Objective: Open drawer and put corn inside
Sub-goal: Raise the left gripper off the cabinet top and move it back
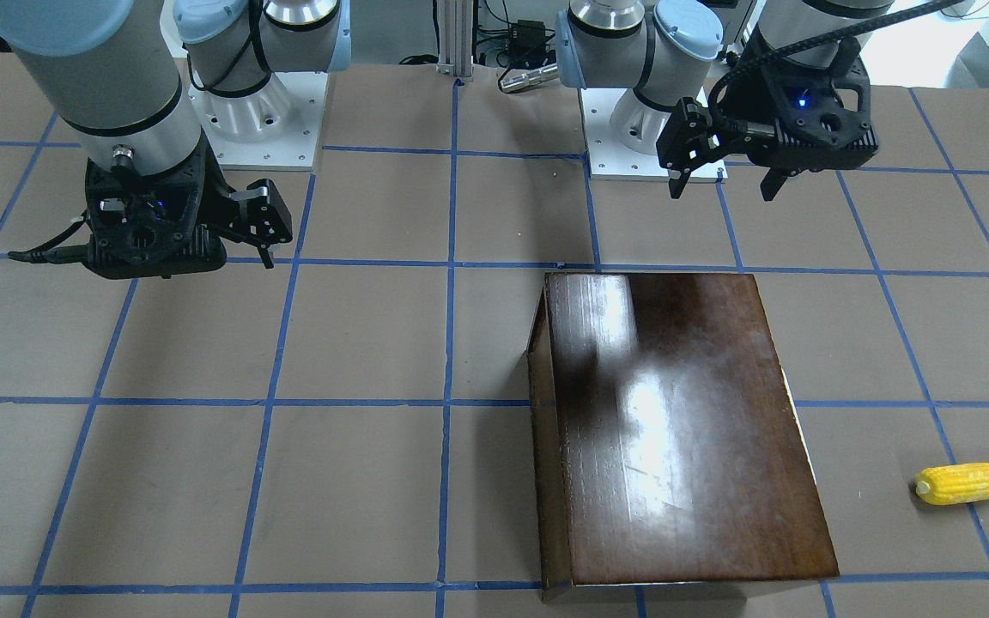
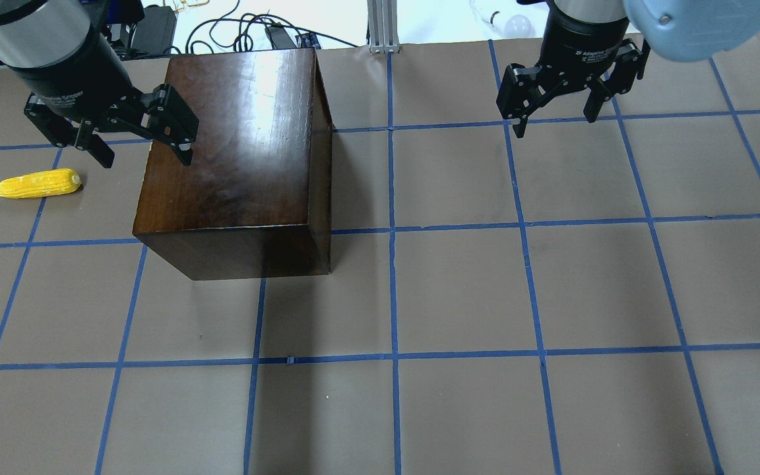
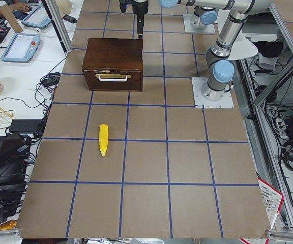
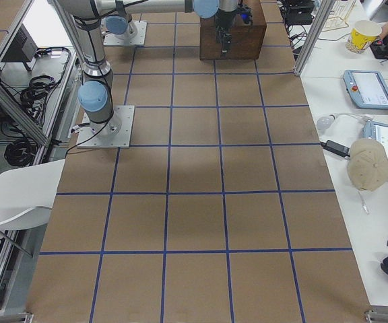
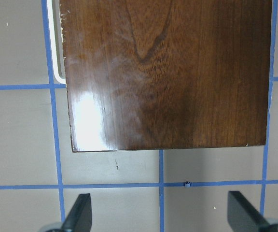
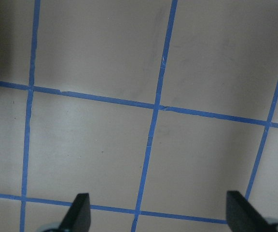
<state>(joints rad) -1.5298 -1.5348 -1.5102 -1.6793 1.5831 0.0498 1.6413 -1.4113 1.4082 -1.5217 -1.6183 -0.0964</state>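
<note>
Table [image 2: 459, 290] papered brown, gridded with blue tape [image 2: 392, 297]; white desk [image 3: 14, 71] alongside.

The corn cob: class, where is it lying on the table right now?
In the overhead view the corn cob lies at the far left, on the robot's left side, apart from the dark wooden box and near the left gripper.

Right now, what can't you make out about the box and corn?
Inside of the dark-brown drawer: hidden, shut within the glossy dark-brown wooden box.
Drawer front: only exterior left shows it, small; other views catch the box's top or back.
Bright yellow corn cob: out of frame in exterior right and both wrist views.
</note>
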